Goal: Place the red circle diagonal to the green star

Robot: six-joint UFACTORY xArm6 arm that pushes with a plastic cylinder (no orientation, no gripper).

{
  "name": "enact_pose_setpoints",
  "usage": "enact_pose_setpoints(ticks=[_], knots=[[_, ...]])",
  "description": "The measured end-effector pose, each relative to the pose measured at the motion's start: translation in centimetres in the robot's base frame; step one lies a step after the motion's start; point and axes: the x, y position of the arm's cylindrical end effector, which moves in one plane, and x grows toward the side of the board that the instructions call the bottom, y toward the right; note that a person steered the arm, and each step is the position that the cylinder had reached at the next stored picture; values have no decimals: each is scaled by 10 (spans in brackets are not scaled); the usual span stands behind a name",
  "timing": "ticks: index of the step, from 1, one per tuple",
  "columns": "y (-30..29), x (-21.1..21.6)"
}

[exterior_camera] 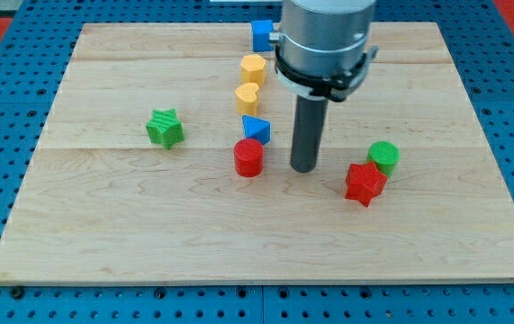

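The red circle [248, 157] stands near the board's middle, just below a blue triangle [256, 129]. The green star [165, 129] lies to the view's left of it, slightly higher. My tip [304, 167] rests on the board to the view's right of the red circle, with a small gap between them.
A yellow heart [247, 97] and a yellow hexagon [253, 68] line up above the blue triangle. A blue block [261, 35] sits at the view's top, partly behind the arm. A red star [365, 184] and a green circle [383, 157] touch at the view's right. The wooden board [103, 234] lies on a blue pegboard.
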Motion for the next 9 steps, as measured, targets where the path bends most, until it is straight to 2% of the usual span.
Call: enact_pose_setpoints(ticks=[2,3,4,5,6,8,9], knots=[[-147,-2],[-191,10],[-171,30],[-220,32],[-232,-32],[-214,-105],[-221,-109]])
